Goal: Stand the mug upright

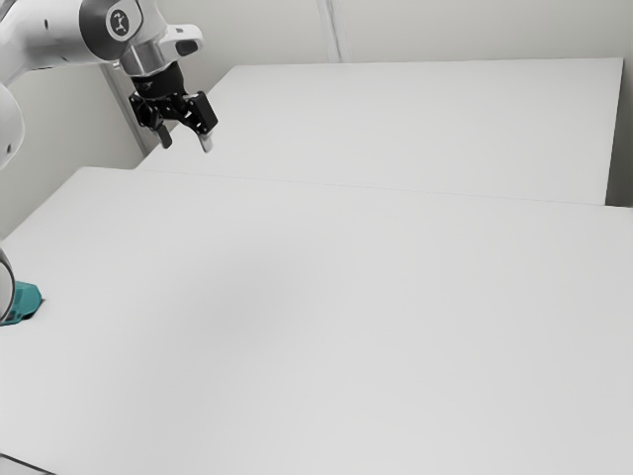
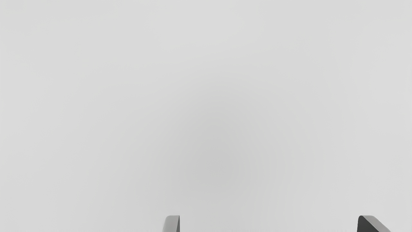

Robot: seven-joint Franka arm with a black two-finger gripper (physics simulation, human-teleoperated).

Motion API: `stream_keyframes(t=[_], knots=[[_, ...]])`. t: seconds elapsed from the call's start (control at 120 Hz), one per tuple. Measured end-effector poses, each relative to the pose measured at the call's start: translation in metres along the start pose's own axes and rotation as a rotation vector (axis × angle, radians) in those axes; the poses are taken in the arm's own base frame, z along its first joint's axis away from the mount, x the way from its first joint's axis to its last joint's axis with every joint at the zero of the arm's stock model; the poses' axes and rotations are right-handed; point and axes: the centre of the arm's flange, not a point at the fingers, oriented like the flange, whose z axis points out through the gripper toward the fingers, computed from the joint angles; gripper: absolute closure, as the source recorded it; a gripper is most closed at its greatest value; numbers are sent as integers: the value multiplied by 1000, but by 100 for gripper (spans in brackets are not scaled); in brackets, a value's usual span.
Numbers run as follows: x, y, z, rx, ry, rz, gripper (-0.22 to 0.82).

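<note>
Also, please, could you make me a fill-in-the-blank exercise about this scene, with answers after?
1. The fingers of the gripper are not shut but ____.
2. Between its fingers, the gripper holds ____.
3. The colour of the partly hidden thing at the exterior view's left edge is ____.

Missing words: open; nothing; teal.

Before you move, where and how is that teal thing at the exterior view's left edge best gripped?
Probably by the exposed end of the teal thing, from above, the open gripper straddling it. That end looks low and compact, facing the exterior view's right. A white rounded part overlaps the other end, so I can't tell its full shape or any handle.
</note>
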Motion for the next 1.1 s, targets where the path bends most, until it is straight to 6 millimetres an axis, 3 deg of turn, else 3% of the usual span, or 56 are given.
stream_keyframes(t=[0.317,0.458,0.642,0.8,0.917,1.1], knots=[[-1,-1,1,2,-5,-3,0],[-6,-21,-2,4,-9,-40,0],[-36,-116,-7,-131,1,-176,0],[-87,-222,-1,-305,29,-293,0],[-127,-289,15,-410,51,-352,0],[-189,-379,51,-540,88,-405,0]])
